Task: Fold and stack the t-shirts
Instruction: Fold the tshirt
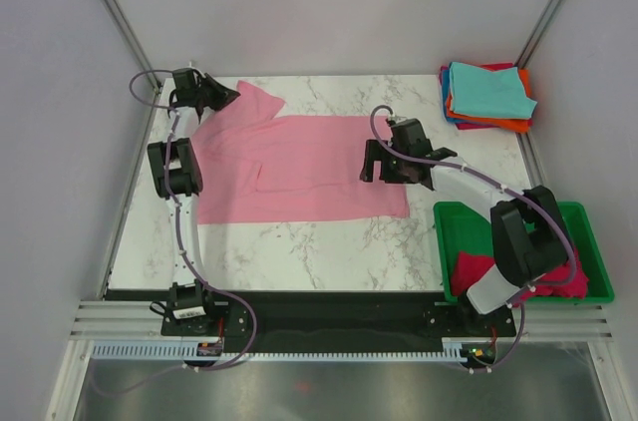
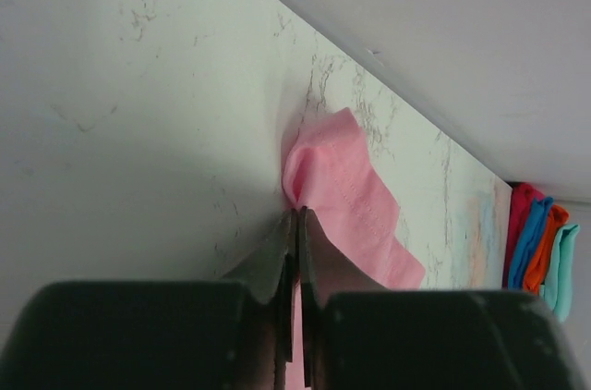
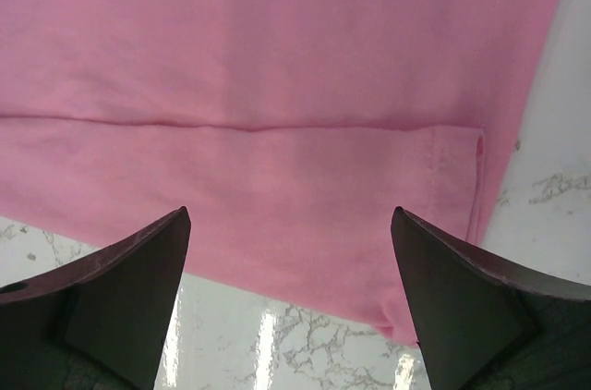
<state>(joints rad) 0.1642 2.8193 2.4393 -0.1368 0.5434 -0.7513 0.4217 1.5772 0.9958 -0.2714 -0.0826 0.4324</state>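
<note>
Top view, clock read from table [image 1: 299, 251] centre.

Left gripper [image 1: 224, 94] [image 2: 297, 214]: at 10 o'clock, near the far left corner. Jaws pressed together, pinching a fold of the pink shirt [image 1: 309, 167] [image 2: 351, 196] [image 3: 277, 57]. Its wrist view shows pink cloth caught between the fingers and bunched up just past the tips.

Pink shirt: spread mostly flat on the marble, from the left edge across the centre. One sleeve runs out toward 11 o'clock, where the left gripper holds it. The hem edge lies at 3 o'clock. A long seam or fold line runs across the cloth in the right wrist view.

Right gripper [image 1: 377, 170] [image 3: 291, 214]: over the shirt's right end, at about 3 o'clock of the shirt. Jaws spread wide, nothing between them. The near corner of the cloth shows between the fingers; contact with the cloth cannot be told.

Stack [image 1: 488, 94] [image 2: 540, 247]: at 2 o'clock, far right corner. Folded shirts, teal on top, then orange, blue and red edges showing. Well apart from the pink shirt.

Bin [image 1: 464, 226]: green, at 4 o'clock by the right arm's base. Holds crumpled shirts [image 1: 478, 266], magenta and perhaps red, partly hidden by the arm.
</note>
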